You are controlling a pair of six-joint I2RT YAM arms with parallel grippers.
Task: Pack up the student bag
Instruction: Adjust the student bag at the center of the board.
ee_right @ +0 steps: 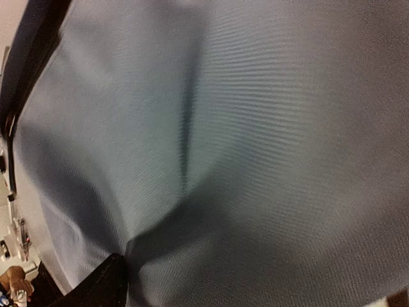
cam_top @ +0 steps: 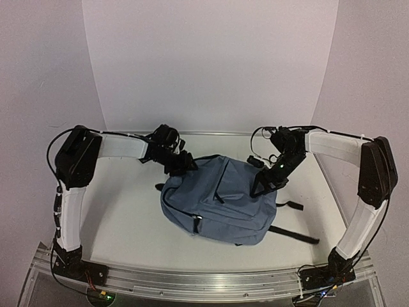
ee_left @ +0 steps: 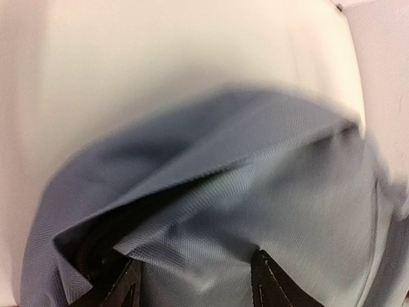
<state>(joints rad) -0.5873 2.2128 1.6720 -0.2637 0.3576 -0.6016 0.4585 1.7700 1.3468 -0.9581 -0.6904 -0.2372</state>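
Observation:
The student bag (cam_top: 220, 204), slate-blue with black zippers, lies in the middle of the white table (cam_top: 128, 217), its black straps (cam_top: 291, 233) trailing to the right. My left gripper (cam_top: 181, 165) presses into the bag's far-left edge. In the left wrist view its fingertips (ee_left: 267, 281) stand well apart, with a bulging fold of the bag's fabric (ee_left: 211, 211) between them and a dark gap beside the left finger. My right gripper (cam_top: 263, 184) bears down on the bag's far-right side. Its view is filled by blue fabric (ee_right: 255, 128), with one finger (ee_right: 102, 281) at the lower left and the jaws wide.
White walls (cam_top: 211, 64) close the table at the back and both sides. The arm bases sit on the metal rail (cam_top: 204, 281) at the near edge. No other loose objects show on the table.

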